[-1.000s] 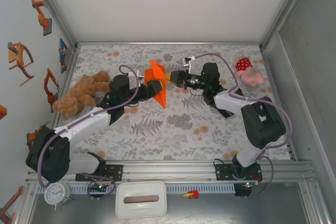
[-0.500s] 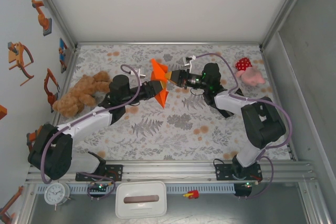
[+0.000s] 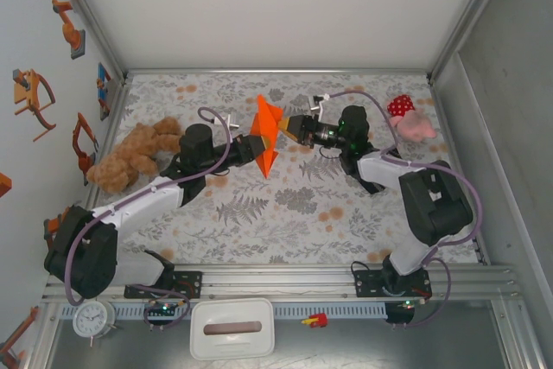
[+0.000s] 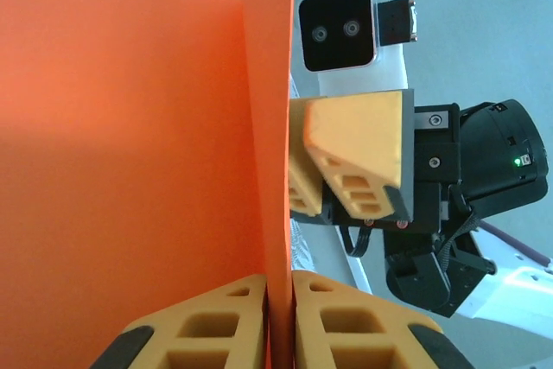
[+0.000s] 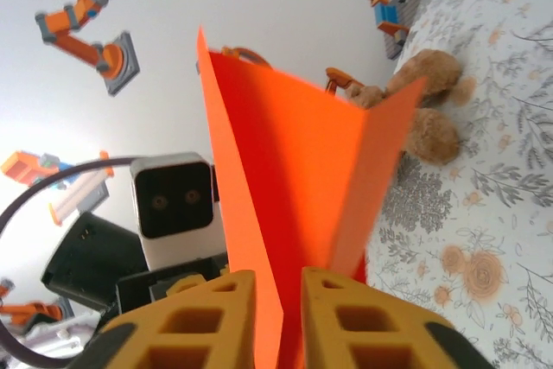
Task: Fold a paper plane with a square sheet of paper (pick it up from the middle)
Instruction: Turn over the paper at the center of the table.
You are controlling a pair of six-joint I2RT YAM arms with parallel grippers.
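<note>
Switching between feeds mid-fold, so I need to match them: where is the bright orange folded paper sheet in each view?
Top external: orange paper mid-table, between left gripper and right gripper.
Left wrist: left half, edge at centre.
Right wrist: centre, rising from the bottom edge.
Shared landmark: right gripper.

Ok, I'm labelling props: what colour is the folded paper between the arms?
The paper is plain bright orange, clearest in the left wrist view.

L tool [image 4: 278,291] tight; R tool [image 5: 278,278] ajar
</note>
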